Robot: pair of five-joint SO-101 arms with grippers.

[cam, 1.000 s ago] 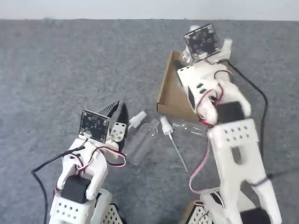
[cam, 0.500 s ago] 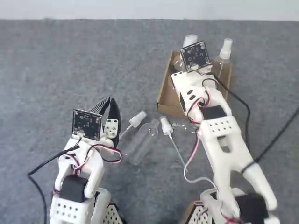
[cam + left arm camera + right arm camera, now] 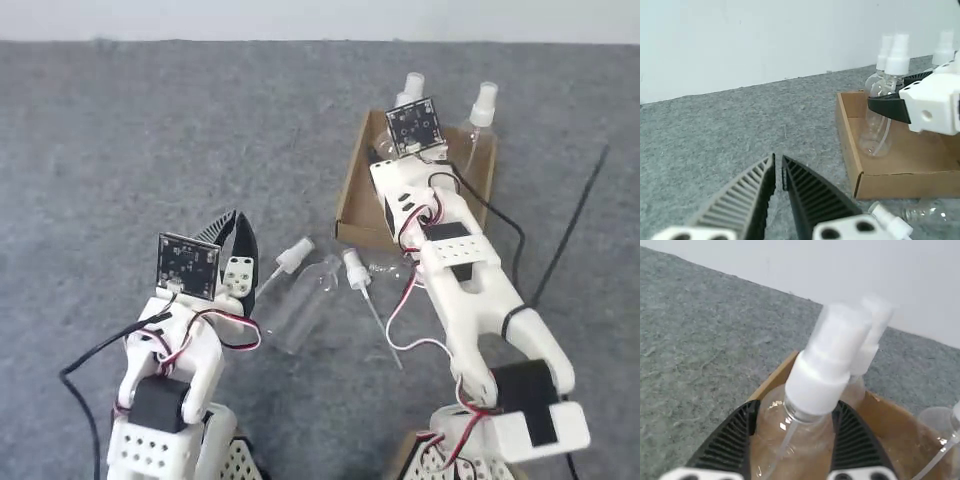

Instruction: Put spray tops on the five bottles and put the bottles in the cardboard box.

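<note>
- Cardboard box lies on the grey carpet, ahead of my right arm.
- Right gripper is clenched on a capped bottle, which stands upright inside the box; its spray top is white.
- Second capped bottle stands in the box just behind the held one; third capped bottle stands at the box's far corner.
- Left gripper hovers over the carpet, jaws all but closed, grasping nothing.
- Uncapped bottle lies on the carpet between my arms, with a loose spray top just beside it.
- Second loose top, dip tube attached, and a second bare bottle lie near the box's near wall.
</note>
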